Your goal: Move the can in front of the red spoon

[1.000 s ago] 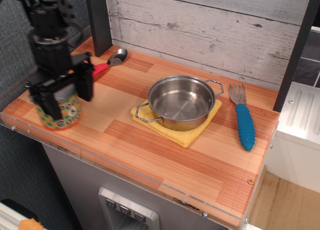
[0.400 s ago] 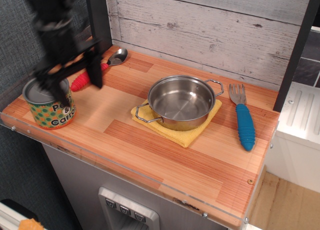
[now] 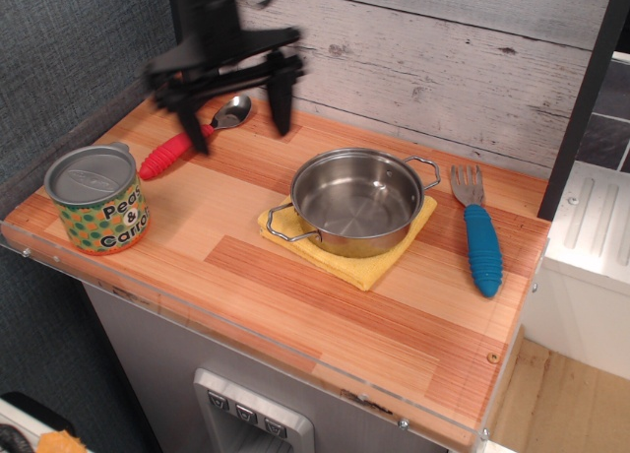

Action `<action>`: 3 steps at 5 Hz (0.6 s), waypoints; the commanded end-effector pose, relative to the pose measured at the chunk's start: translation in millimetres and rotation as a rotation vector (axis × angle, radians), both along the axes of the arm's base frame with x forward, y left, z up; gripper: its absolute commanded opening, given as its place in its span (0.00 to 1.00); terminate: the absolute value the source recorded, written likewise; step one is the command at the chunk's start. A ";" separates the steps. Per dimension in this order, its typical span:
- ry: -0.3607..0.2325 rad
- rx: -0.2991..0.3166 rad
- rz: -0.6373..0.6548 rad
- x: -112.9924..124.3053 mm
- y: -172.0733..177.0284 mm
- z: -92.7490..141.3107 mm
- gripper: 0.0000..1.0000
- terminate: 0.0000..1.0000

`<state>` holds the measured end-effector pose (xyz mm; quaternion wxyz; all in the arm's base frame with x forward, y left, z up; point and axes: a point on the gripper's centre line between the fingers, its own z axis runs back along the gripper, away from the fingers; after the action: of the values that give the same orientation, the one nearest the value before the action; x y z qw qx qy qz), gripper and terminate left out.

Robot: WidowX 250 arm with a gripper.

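In the one view, the can [image 3: 96, 199] stands upright at the near left corner of the counter [image 3: 295, 276], close to its front edge and just in front of the red spoon [image 3: 189, 138], well apart from the gripper [image 3: 236, 113]. The gripper hangs above the spoon with its jaws spread wide and nothing between them. The likeliest trouble is a low sweep of those fingers knocking the spoon askew, or a nudge tipping the can off the near edge.
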<state>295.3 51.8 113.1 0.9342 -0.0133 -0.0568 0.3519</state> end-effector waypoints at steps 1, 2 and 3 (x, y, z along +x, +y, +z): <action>-0.020 0.034 -0.299 6.5 -49.9 24.5 1.00 0.00; 0.008 0.027 -0.409 3.2 -73.4 17.3 1.00 0.00; 0.004 0.015 -0.490 -7.9 -77.0 13.2 1.00 0.00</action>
<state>296.9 -25.2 103.6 0.9926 -0.0166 -0.0242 0.1178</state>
